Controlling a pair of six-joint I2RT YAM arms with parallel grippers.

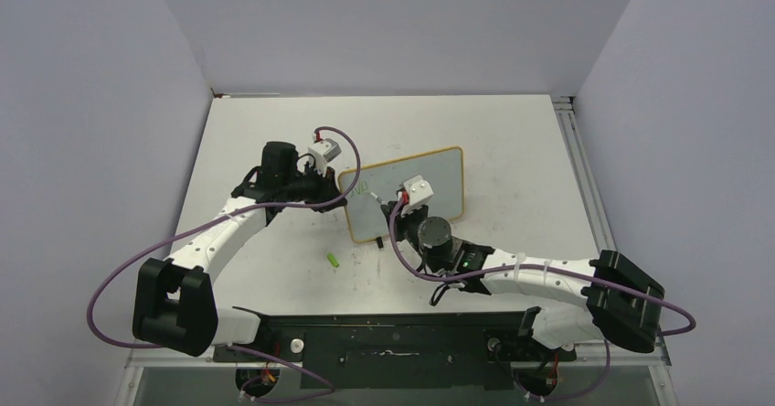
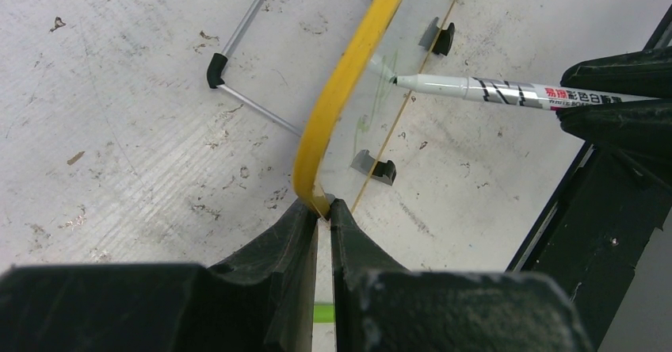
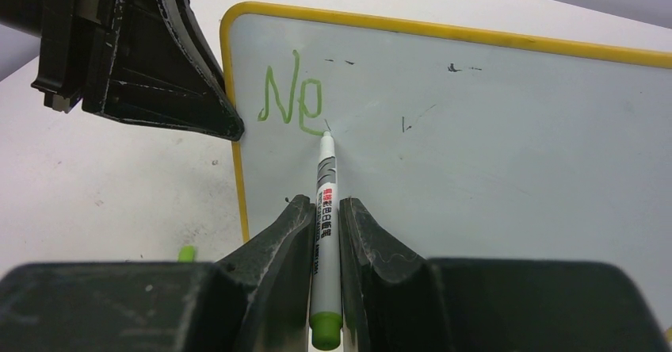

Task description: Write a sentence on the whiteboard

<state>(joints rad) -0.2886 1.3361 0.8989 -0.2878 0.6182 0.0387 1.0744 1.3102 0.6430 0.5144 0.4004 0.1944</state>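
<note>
We clamp the marker [image 3: 326, 181] in the right gripper [image 3: 323, 203], tip just right of the sentence [image 3: 292, 98] start, upper left; the left gripper [image 2: 322, 208] pinches the whiteboard [image 3: 491, 154] edge.

- The left arm [image 1: 228, 228] runs from its base at the near left up toward the far side and rightward, and the left wrist [image 1: 279, 176] is bent so the fingers point right
- The left gripper [image 2: 323, 209] is pinched on the left edge of the whiteboard [image 2: 349, 74], with only a thin slit between its two fingers
- The right arm [image 1: 539, 278] stretches leftward from its base at the near right, and the right wrist [image 1: 437, 237] is turned toward the far side
- The right gripper [image 3: 325, 209] clamps a marker [image 3: 326, 177] between its fingers, which point far and slightly left
</note>
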